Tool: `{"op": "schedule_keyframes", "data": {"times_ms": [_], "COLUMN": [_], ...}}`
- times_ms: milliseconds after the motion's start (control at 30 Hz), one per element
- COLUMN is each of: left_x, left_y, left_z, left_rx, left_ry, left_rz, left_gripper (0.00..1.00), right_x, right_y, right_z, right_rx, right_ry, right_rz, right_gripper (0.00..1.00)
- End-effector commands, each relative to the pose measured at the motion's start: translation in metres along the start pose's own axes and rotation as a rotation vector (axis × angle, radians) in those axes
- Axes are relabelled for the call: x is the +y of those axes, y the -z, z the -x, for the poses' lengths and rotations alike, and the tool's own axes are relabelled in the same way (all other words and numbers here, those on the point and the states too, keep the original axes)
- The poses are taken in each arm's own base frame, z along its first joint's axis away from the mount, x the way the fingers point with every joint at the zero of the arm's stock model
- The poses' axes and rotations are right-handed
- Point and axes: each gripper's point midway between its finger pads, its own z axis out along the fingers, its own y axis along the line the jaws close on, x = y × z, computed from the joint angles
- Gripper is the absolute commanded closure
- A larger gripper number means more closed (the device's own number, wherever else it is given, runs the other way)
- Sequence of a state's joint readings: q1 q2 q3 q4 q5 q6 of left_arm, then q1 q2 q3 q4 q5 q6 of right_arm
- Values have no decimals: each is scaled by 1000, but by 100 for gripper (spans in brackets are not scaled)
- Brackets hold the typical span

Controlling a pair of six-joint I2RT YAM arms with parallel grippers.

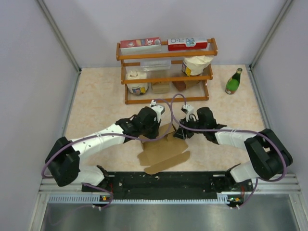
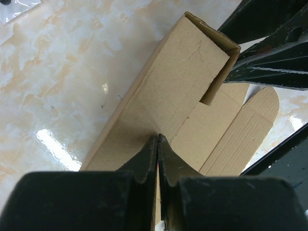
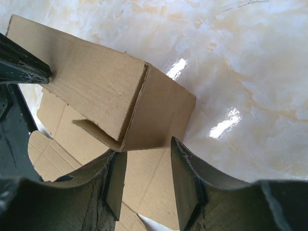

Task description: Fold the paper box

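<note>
Left wrist cam, left gripper [image 2: 158, 138] resting against paper box [image 2: 178, 82]

- Top view: the far end of the paper box [image 1: 163, 151] lies hidden beneath the left pincer [image 1: 154, 134] and the right pincer [image 1: 182, 133].
- Left wrist view: the flat cardboard panel vanishes beneath the pressed fingers [image 2: 144, 161]; a clear bag [image 2: 14, 6] is cut off at the corner.
- Right wrist view: the box's flat flaps pass behind the fingers [image 3: 185, 183] and off the lower edge.
- Shelf [image 1: 166, 56]: the print on the carton [image 1: 140, 43] is too small to read.
</note>
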State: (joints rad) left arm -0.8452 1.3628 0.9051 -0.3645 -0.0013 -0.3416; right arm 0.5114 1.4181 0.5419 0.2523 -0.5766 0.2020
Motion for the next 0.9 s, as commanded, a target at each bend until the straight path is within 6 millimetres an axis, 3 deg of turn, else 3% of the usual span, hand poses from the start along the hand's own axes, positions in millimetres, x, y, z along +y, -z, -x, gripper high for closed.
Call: {"op": "schedule_keyframes", "data": {"times_ms": [0, 867], "left_x": [-5, -10], "left_y": [3, 6], "left_z": [18, 32], "left_rx": [-35, -39], "left_ry": [-5, 9], "left_rz": [-2, 3], "left_gripper": [95, 90], "right_x": [2, 8], "right_y": [-8, -14], "right_z": [5, 22], "right_rx": [-31, -242], "right_ry": [87, 241], "right_rz": [23, 81], "right_gripper": [58, 53]}}
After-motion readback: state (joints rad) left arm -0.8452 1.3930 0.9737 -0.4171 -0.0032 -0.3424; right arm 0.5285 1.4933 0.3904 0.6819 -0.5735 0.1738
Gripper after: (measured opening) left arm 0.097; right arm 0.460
